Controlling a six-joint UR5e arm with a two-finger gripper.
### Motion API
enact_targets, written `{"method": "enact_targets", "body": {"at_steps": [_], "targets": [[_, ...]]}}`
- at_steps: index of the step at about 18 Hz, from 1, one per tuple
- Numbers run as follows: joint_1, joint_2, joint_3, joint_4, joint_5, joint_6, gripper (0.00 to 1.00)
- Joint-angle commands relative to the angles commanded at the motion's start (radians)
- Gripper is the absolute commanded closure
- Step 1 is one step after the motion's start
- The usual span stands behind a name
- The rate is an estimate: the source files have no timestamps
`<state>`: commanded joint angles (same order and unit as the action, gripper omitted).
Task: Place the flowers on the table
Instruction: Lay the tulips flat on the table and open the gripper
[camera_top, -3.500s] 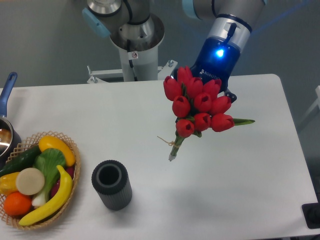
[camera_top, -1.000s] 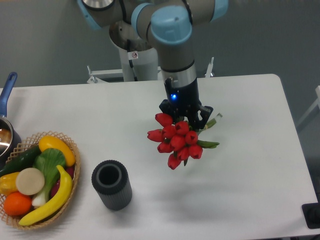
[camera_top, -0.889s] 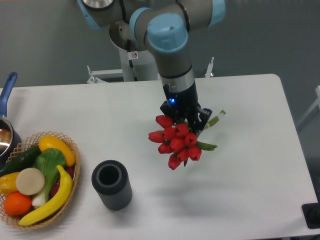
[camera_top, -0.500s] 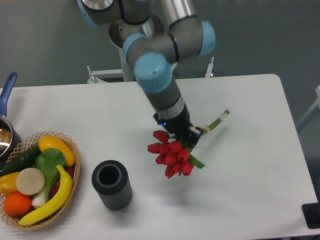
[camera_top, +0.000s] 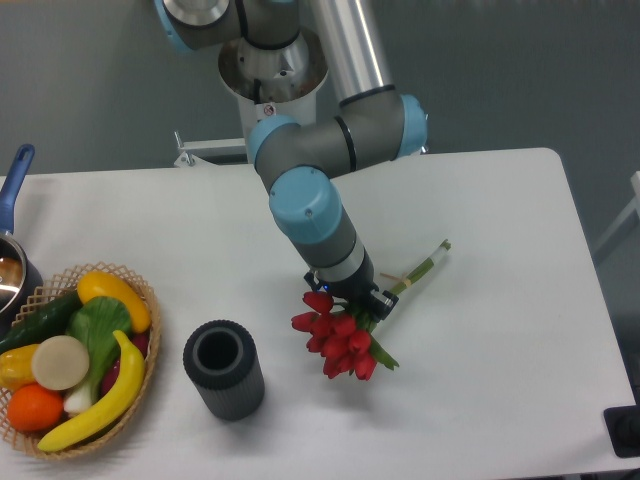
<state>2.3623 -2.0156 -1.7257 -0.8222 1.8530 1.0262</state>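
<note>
The flowers (camera_top: 337, 338), a bunch of red tulips with green stems, lie low over the middle of the white table (camera_top: 500, 350). Their blooms point to the lower left and their stem ends (camera_top: 425, 262) point to the upper right, close to or on the tabletop. My gripper (camera_top: 357, 296) is shut on the stems just above the blooms. Its fingers are mostly hidden by the wrist and the blooms.
A dark grey ribbed cylinder vase (camera_top: 224, 369) stands upright left of the flowers. A wicker basket (camera_top: 72, 360) of fruit and vegetables sits at the front left edge. A pot with a blue handle (camera_top: 14, 215) is at the far left. The robot's base (camera_top: 272, 80) stands behind the table.
The arm has lowered and swung the flowers down and to the left. The bunch has tilted from hanging in the air to lying nearly flat at the tabletop.
</note>
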Motion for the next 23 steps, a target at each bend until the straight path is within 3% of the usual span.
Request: {"method": "enact_targets", "body": {"at_steps": [3,15,16,17,18,20,23], "targets": [[0.0,-0.008,0.008,0.003,-0.002,0.0,0.54],[-0.002,-0.029,0.015,0.003,-0.005,-0.003,0.52],[-0.002,-0.028,0.015,0.003,-0.005,-0.002,0.38],[-0.002,-0.026,0.015,0.005,-0.005,0.002,0.18],[-0.002,-0.023,0.018,0.006,-0.006,0.002,0.07],[0.002,-0.012,0.021,0.006,-0.008,0.002,0.0],[0.009,0.03,0.021,0.003,-0.029,0.002,0.0]]}}
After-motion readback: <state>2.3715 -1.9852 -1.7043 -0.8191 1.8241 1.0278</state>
